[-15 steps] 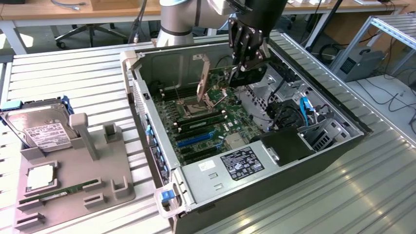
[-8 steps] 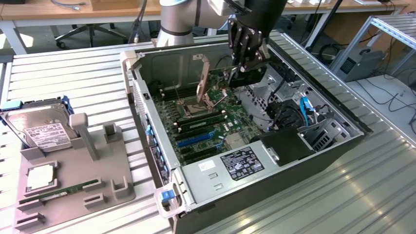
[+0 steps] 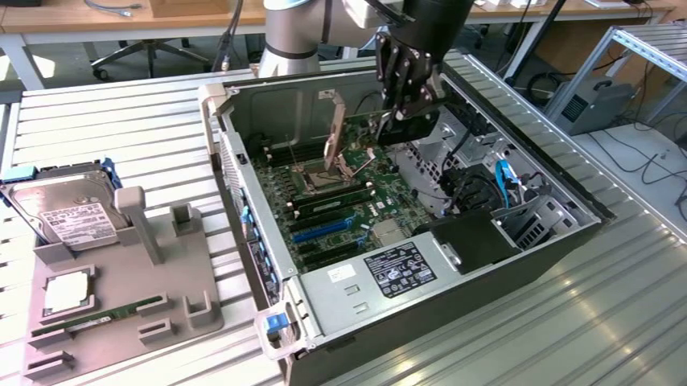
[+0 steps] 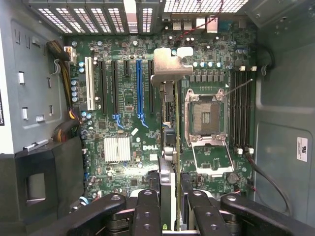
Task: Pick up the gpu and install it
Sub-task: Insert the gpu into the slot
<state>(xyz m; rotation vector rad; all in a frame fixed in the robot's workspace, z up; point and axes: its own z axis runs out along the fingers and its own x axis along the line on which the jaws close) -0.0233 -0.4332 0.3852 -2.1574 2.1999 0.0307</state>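
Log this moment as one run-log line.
gripper: shut on gpu | gpu: held edge-on above motherboard inside open case | seated: no

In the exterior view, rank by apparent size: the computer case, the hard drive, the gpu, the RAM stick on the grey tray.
1. computer case, by far the largest.
2. hard drive.
3. gpu, held edge-on in the tool, so its size is understated; its rank against the hard drive is unsure.
4. RAM stick, narrowest.
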